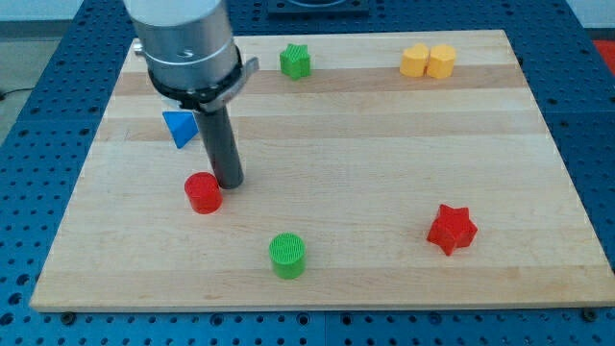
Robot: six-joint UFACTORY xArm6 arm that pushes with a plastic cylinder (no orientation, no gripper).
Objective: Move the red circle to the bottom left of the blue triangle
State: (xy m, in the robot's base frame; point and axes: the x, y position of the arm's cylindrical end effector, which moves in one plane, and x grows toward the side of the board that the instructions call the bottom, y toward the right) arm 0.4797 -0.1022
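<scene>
Pushing is under way: my tip (229, 182) is standing just beside the red circle (203, 193), at its 2 o'clock. No jaws exist on this rod, so no jaw state is applying. The red circle is lying near the blue triangle (180, 128), at roughly its 5 o'clock. Remaining work, by judgement: shifting the circle toward the triangle's 7 o'clock.

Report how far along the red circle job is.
Done: my tip stands right beside the red circle, on its right in the view, apparently touching. In hand: the circle lies below the blue triangle, slightly toward the view's right. Left: nudge it toward the view's left so it sits at the triangle's bottom left.
</scene>
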